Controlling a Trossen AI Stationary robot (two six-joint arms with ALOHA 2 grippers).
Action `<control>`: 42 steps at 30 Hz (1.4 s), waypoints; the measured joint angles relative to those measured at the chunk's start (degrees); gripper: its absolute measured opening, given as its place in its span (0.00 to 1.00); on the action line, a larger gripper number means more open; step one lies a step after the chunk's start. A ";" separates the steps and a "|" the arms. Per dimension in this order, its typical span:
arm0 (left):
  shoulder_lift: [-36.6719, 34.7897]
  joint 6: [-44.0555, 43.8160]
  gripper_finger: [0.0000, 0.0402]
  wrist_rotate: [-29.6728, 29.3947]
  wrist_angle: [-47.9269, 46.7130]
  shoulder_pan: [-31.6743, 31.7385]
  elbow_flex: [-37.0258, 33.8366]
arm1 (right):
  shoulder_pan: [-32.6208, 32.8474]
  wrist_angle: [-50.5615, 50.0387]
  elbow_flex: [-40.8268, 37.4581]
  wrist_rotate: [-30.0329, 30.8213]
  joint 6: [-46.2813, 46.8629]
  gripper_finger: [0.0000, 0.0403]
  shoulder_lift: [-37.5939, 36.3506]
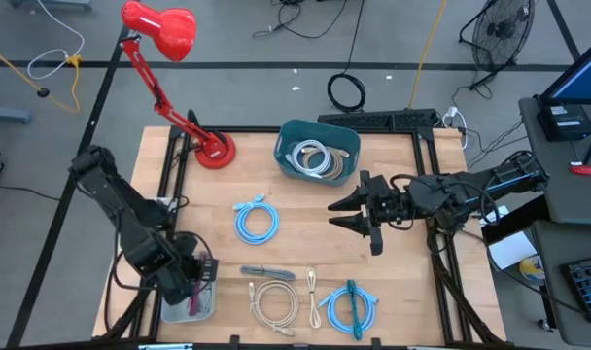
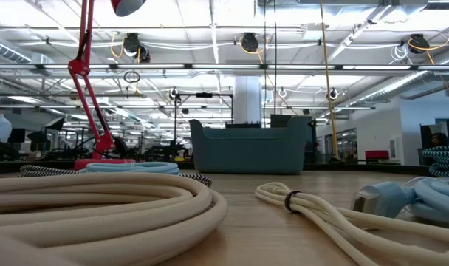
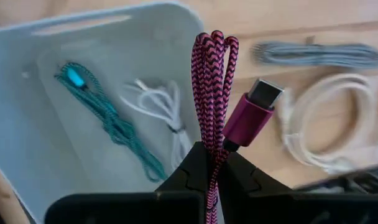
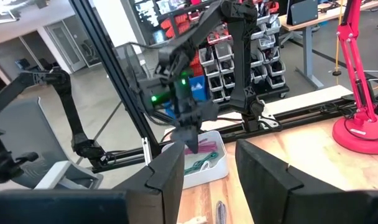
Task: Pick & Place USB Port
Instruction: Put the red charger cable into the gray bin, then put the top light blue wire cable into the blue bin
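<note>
A: Start closest in. What has the left gripper (image 3: 211, 163) got?

B: Its two dark fingers are pinched tight on a pink-and-black braided USB cable (image 3: 211, 93). The folded loops stand up from between the fingertips, and the magenta plug with its metal tip (image 3: 256, 106) leans out to one side, just above them.

A: And under it?

B: A shallow white tray (image 3: 27, 112), smooth plastic with rounded corners. Inside lie a teal braided cable (image 3: 111, 124) and a thin white cable (image 3: 161, 109). In the high view that tray (image 1: 179, 309) sits at the table's near left corner, with the left gripper (image 1: 200, 277) directly over it.

A: What lies beside the tray?

B: On the pale wooden table (image 1: 412, 282), a grey bundled cable (image 1: 267, 273), then a cream coiled cable (image 1: 275, 300), rubbery and round, and a blue-and-teal coil (image 1: 349, 308) to its right. Mid-table is a light blue coil (image 1: 256, 221).

A: The right arm?

B: The right gripper (image 1: 359, 216) hangs over the table's right half, well apart from the pink cable, fingers parted with nothing between them. Its own camera looks between those fingers (image 4: 167, 177) toward the left arm and tray.

A: Farthest back?

B: A teal plastic bin (image 1: 318, 152) with rounded walls holding coiled grey-white cables (image 1: 315, 158), and a glossy red desk lamp (image 1: 169, 29) on a round base at the rear left.
</note>
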 joint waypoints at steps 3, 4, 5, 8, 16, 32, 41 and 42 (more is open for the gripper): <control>0.01 -0.29 0.03 2.24 0.84 -0.09 -3.22 | 0.00 -0.02 0.00 -0.13 0.60 0.33 0.00; 0.00 -0.37 0.03 2.68 1.09 -0.09 -4.03 | 0.00 -0.01 0.00 -0.15 0.91 0.33 0.00; -0.01 -0.41 0.03 3.12 1.29 -0.09 -4.73 | 0.00 0.00 0.00 -0.15 0.99 0.33 0.00; -0.01 -0.47 0.03 4.18 2.89 -0.09 -6.70 | 0.00 0.00 0.00 -0.15 1.56 0.33 0.00; -0.03 -0.47 0.03 5.53 11.74 -0.47 -13.18 | 0.00 0.00 0.00 -0.17 2.21 0.33 0.00; -0.52 -0.23 0.33 6.56 16.97 -0.47 -16.78 | 0.00 0.00 0.00 -0.20 2.56 0.33 0.00; -8.27 -0.48 0.38 7.90 17.02 -3.11 -16.21 | 0.00 -0.01 0.00 -0.20 2.09 0.33 0.00; -9.60 -0.52 0.37 7.62 17.01 -3.41 -16.21 | 0.00 -0.02 0.00 -0.20 2.02 0.33 0.00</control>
